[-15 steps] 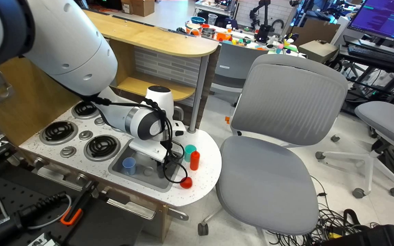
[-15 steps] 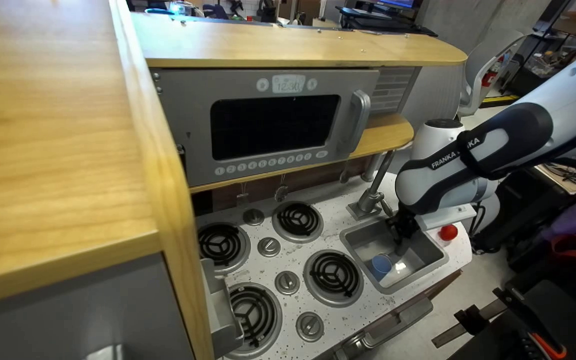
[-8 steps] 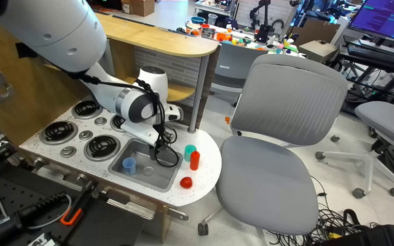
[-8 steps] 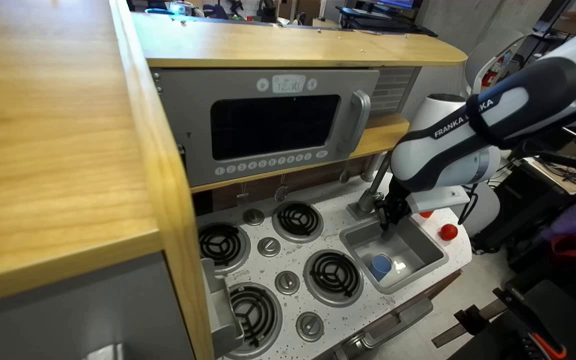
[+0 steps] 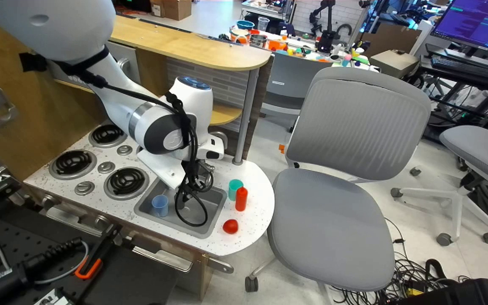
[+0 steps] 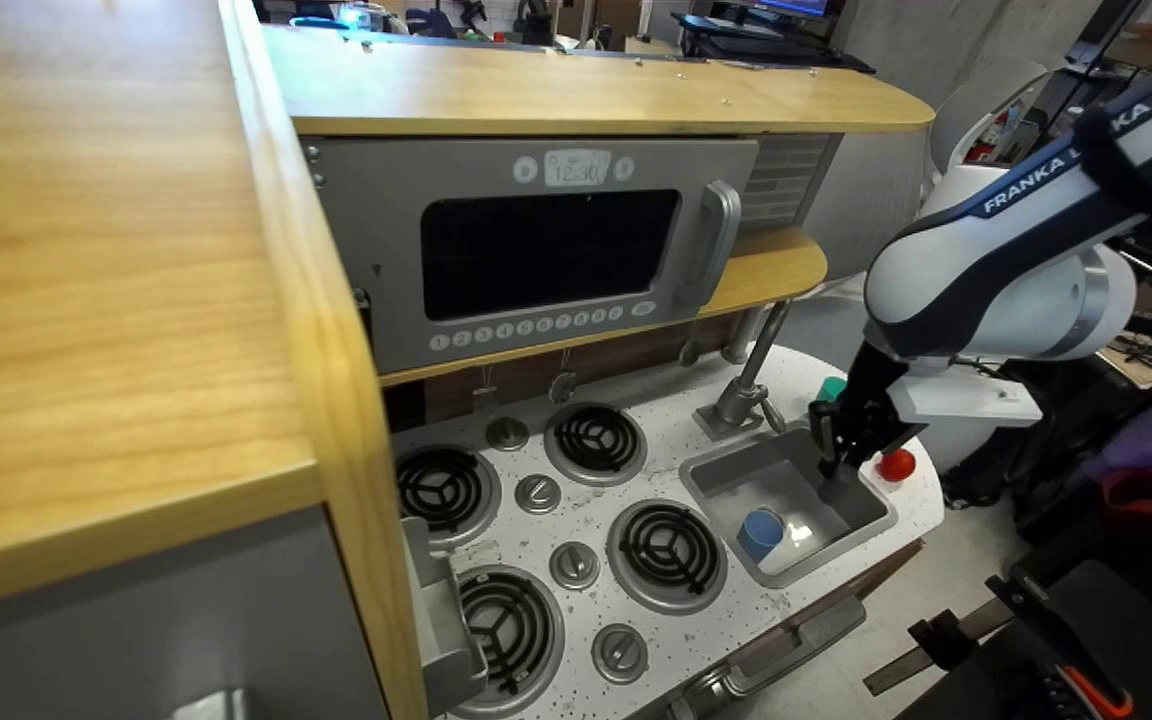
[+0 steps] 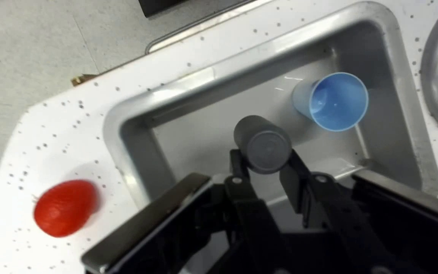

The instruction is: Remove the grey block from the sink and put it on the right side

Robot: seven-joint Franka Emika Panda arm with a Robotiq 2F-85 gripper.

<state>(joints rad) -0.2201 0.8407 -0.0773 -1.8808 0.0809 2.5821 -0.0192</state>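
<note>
Near the middle of the wrist view, the grey cylindrical block (image 7: 264, 146) is held by the gripper (image 7: 265, 165), which lies toward six o'clock. Its two black fingers (image 7: 238, 164) press on opposite sides of the block, closed against it. The block is within the outline of the grey sink (image 7: 200, 133); whether its far end touches the sink floor cannot be told. At two o'clock from the block, and apart from it, a translucent blue cup (image 7: 335, 101) stands upright in the sink. At eight o'clock, outside the sink, a red tomato-shaped toy (image 7: 66, 207) lies on the speckled white countertop (image 7: 51, 133).

In an exterior view, a red squeeze bottle (image 5: 241, 200) stands upright on the countertop at three o'clock from the sink, just beside a teal cup (image 5: 233, 188) and partly in front of it; whether the two touch cannot be told. The tomato-shaped toy is near the bottle, at seven o'clock from it. The coil burner (image 5: 126, 181) nearest the sink lies at ten o'clock from it.

In an exterior view, the white-and-black Franka arm (image 6: 926, 275) slants over the sink from between one and two o'clock. At eleven o'clock from the sink, the grey faucet (image 6: 738, 402) rises from the countertop, and farther off, between ten and eleven, a play microwave (image 6: 551, 255) reads 12:30.
</note>
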